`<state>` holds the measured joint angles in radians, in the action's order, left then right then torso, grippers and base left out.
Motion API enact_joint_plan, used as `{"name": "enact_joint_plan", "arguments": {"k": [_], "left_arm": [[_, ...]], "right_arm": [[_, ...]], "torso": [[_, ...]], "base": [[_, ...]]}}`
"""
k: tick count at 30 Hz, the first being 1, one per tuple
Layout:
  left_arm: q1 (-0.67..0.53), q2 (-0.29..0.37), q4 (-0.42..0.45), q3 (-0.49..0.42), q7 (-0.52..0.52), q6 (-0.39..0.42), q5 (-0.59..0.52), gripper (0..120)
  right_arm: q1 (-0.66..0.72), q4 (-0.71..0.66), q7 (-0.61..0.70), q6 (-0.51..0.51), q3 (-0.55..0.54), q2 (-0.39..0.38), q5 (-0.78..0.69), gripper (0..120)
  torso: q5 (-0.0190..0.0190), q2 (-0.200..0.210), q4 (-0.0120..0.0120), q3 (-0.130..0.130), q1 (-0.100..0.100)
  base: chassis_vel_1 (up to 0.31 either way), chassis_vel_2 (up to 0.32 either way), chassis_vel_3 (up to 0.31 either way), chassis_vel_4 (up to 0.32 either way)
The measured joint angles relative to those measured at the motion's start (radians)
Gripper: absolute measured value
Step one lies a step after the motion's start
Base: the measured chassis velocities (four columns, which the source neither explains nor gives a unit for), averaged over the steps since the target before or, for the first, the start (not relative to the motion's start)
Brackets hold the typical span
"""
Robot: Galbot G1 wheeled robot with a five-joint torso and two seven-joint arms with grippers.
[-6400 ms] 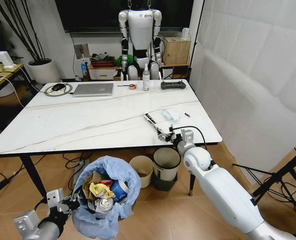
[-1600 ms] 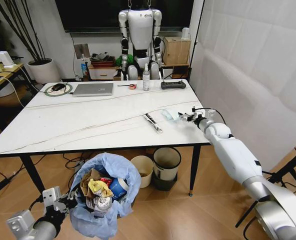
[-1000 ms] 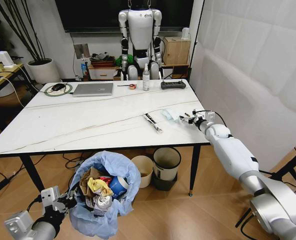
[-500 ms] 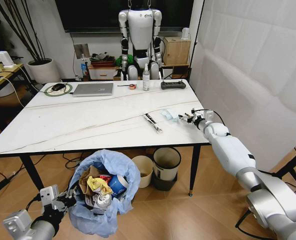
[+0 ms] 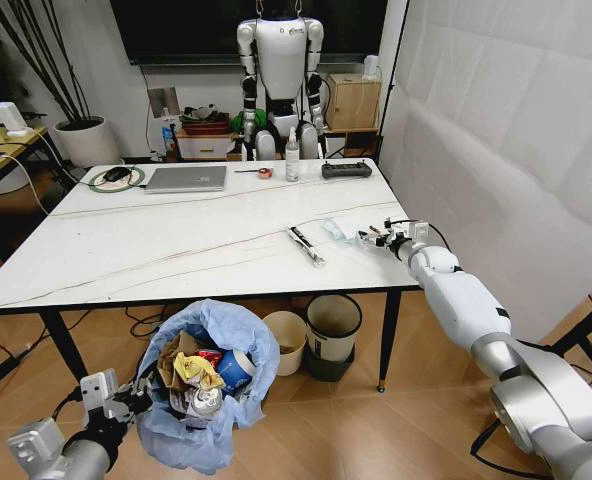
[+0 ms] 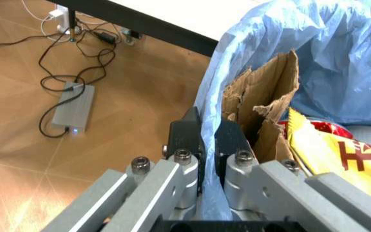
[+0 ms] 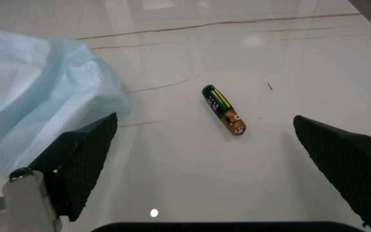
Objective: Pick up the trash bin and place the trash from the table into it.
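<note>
Low at the left, the left gripper (image 5: 126, 402) is holding the trash bin (image 5: 208, 385) below the near edge of the table (image 5: 156, 250), its 2 fingers (image 6: 189, 140) pinching the crinkled light-blue bag at the rim. The bin is sitting full: a torn brown cardboard box (image 6: 263, 113), a yellow scrap (image 5: 198, 372), a blue paper cup (image 5: 234, 371) and a crushed can (image 5: 202, 403) are lying inside it. On the white surface, a silver laptop (image 5: 187, 178) is resting at the far side. Nearer the right edge, a slim black object (image 5: 305, 245) is lying beside a light-blue mask (image 5: 340, 230). Just right of the mask, a small green and gold battery (image 7: 224, 109) is lying between the spread fingers of the right gripper (image 5: 377, 237), which is hovering over it with neither finger touching it.
</note>
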<state>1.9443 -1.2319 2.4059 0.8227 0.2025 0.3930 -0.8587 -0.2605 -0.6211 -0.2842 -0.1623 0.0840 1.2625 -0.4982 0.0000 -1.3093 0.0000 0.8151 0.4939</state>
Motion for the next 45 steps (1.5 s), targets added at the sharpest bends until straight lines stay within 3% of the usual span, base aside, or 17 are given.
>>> {"name": "enact_joint_plan", "arguments": {"k": [37, 45], "left_arm": [[-0.01, 0.008, -0.018, 0.001, -0.003, -0.004, -0.009, 0], [-0.011, 0.009, -0.018, 0.001, -0.004, -0.005, -0.009, 0]], "right_arm": [[0.011, 0.034, 0.001, 0.005, 0.002, 0.031, 0.004, 100], [0.012, 0.038, 0.001, 0.007, 0.003, 0.032, 0.005, 87]], "torso": [[-0.0001, 0.0, -0.0001, 0.0, 0.0], [-0.0001, 0.0, -0.0001, 0.0, 0.0]], "base": [[0.0, 0.0, 0.0, 0.0], [0.0, 0.0, 0.0, 0.0]]}}
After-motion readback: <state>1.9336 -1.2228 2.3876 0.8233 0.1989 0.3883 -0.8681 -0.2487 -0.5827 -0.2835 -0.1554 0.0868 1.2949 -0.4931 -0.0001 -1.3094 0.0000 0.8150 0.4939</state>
